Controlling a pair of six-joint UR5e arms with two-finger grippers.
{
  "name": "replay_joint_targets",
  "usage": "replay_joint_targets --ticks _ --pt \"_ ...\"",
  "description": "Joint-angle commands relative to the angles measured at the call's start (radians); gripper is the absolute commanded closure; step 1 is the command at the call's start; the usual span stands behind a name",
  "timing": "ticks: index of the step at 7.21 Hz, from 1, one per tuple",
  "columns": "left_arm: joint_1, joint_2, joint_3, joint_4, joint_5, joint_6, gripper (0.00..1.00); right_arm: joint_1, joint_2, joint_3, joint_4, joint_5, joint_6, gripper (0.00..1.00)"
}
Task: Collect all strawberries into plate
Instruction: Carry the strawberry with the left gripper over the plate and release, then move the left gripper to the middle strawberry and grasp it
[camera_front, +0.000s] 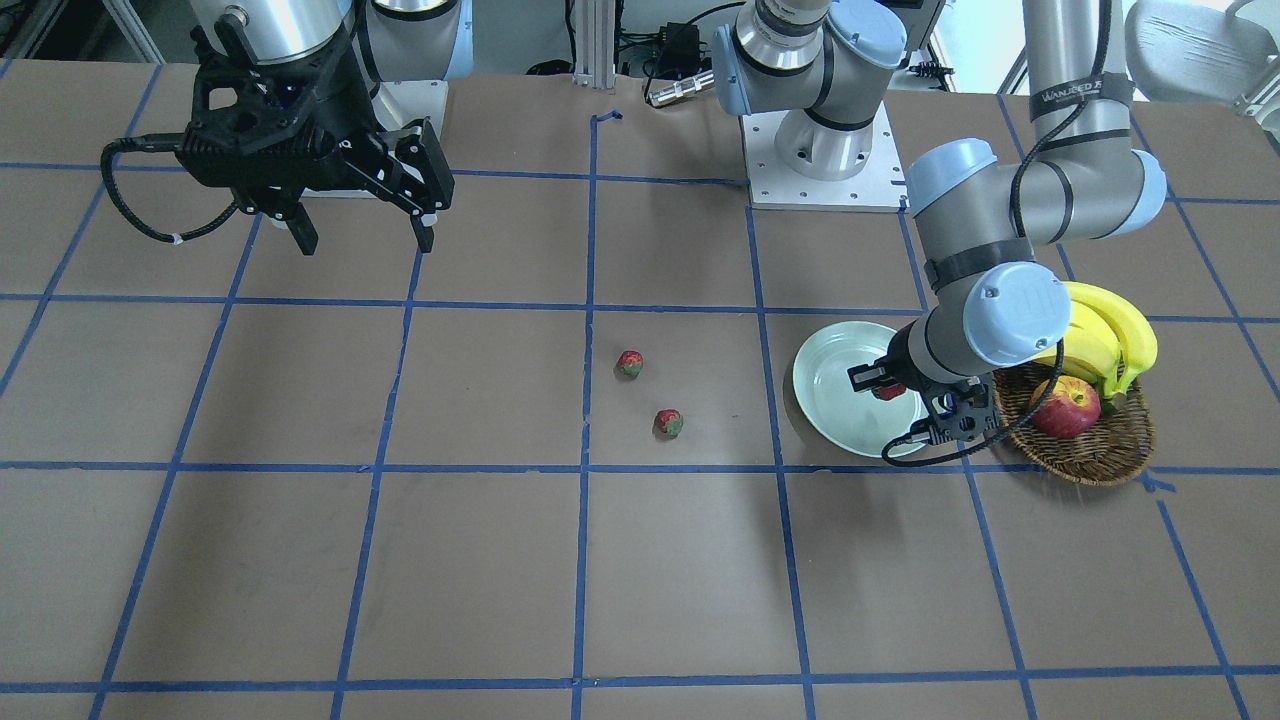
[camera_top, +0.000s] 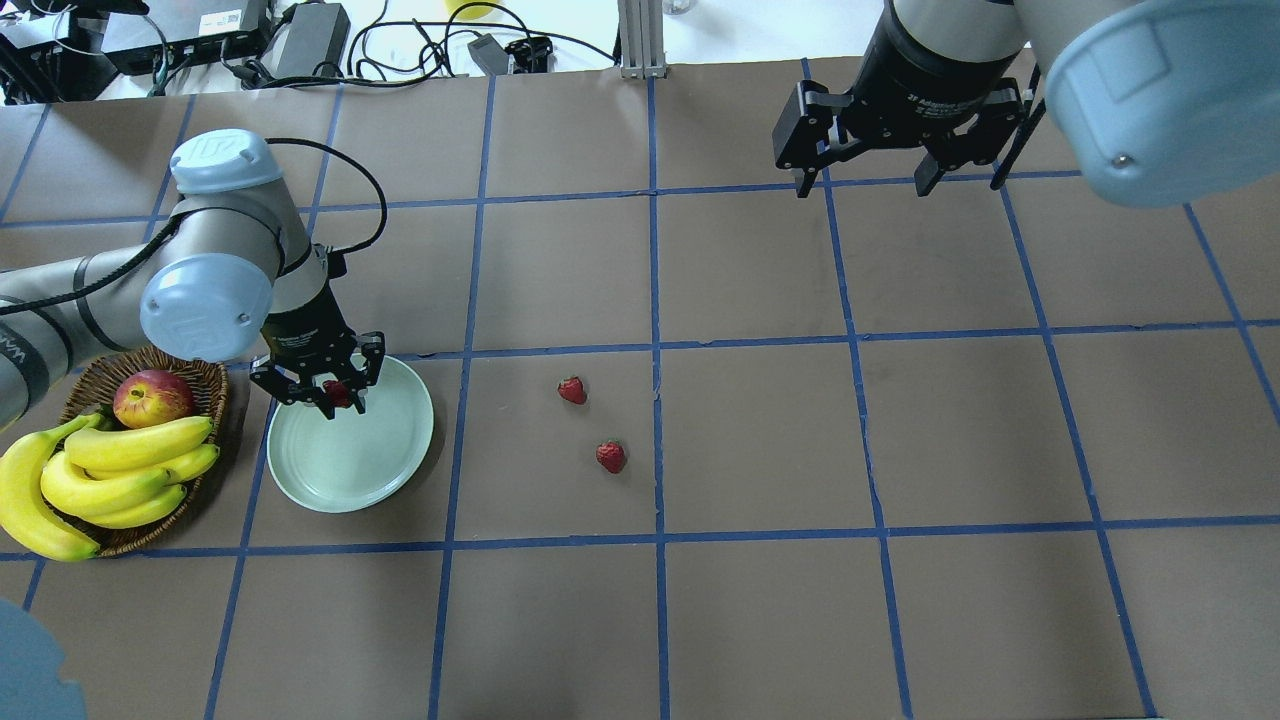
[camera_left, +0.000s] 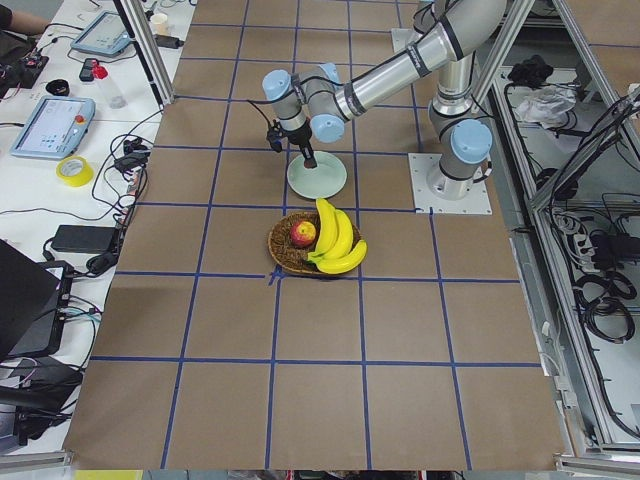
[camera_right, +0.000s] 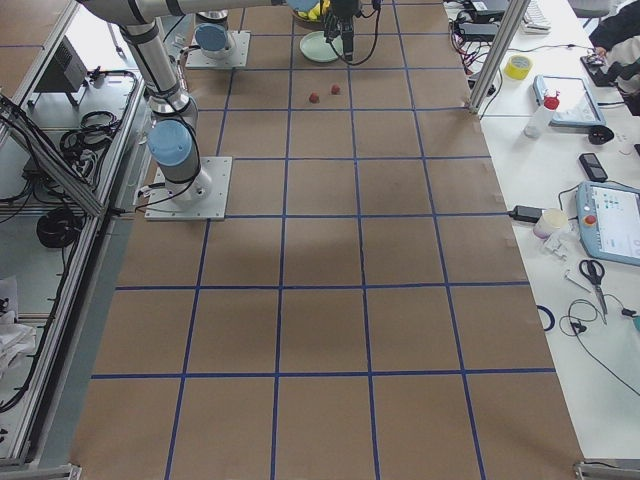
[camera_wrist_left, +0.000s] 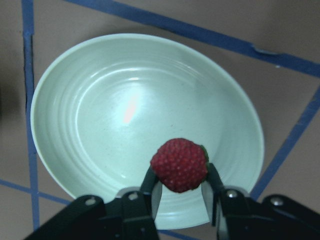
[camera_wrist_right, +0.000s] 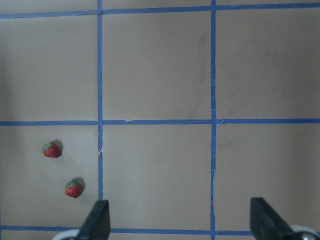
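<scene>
**Left tool** (camera_top: 338, 398): the jaws are drawn in to the width of one fruit. They pinch the held strawberry (camera_wrist_left: 179, 165) by its flanks between the two fingertips, with a sliver of green cap showing at one side. The side grip leaves the underside free, so the berry should fall clear once the jaws part.

**Directly below the tool:** the plate (camera_wrist_left: 100, 125), pale green and glossy, with nothing else in it. The berry hangs over the inner slope close to the rim nearest the tool's body, not over the centre. I cannot tell whether it touches the glaze. It looks ready for release, which would make it the first of three.

**Risk:** the surface is slick and the drop point is near the rim, so the berry may roll. A low release toward the middle would be safer.

**Just beyond the plate, on the side away from the loose fruit:** a wicker basket (camera_top: 215, 390) holding an apple (camera_top: 152, 397) and bananas (camera_top: 120, 465). It sits close enough that the arm has little room on that side.

**Further out, toward mid-bench** (camera_top: 760, 450): the loose strawberries (camera_top: 572, 390) (camera_top: 610, 456) lie near each other but not touching. They are well apart from the plate, between the two tools.

**Right tool** (camera_top: 865, 188): it is held high, with the jaws spread wide and empty. Its camera looks down on both berries. It is probably parked there to leave the plate side free.
</scene>
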Motion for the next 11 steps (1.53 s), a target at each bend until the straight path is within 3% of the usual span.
replay_joint_targets --ticks 1,2,4,6,7,8,9,11 --pt "0.025 -0.002 0.009 0.010 -0.009 0.072 0.00 0.000 0.000 0.000 0.000 -0.001 0.000 0.00" --pt "0.017 -0.005 0.036 0.013 -0.029 0.065 0.00 0.000 0.000 0.000 0.000 0.001 0.001 0.00" --pt "-0.028 -0.017 0.115 0.014 -0.232 -0.079 0.00 0.000 0.000 0.000 0.000 -0.001 0.000 0.00" --pt "-0.154 -0.039 0.107 0.136 -0.242 -0.257 0.00 0.000 0.000 0.000 0.000 -0.001 0.000 0.00" --pt "-0.188 -0.053 0.107 0.146 -0.294 -0.412 0.00 0.000 0.000 0.000 0.000 -0.001 0.000 0.00" --pt "-0.196 -0.074 0.104 0.160 -0.402 -0.454 0.00 0.000 0.001 0.000 0.000 -0.001 0.000 0.00" --pt "-0.205 -0.103 0.103 0.197 -0.449 -0.500 0.00 0.000 0.000 -0.002 0.000 -0.001 0.000 0.00" --pt "-0.257 -0.164 0.090 0.249 -0.446 -0.574 0.00 0.000 0.000 0.000 0.000 -0.001 0.000 0.00"
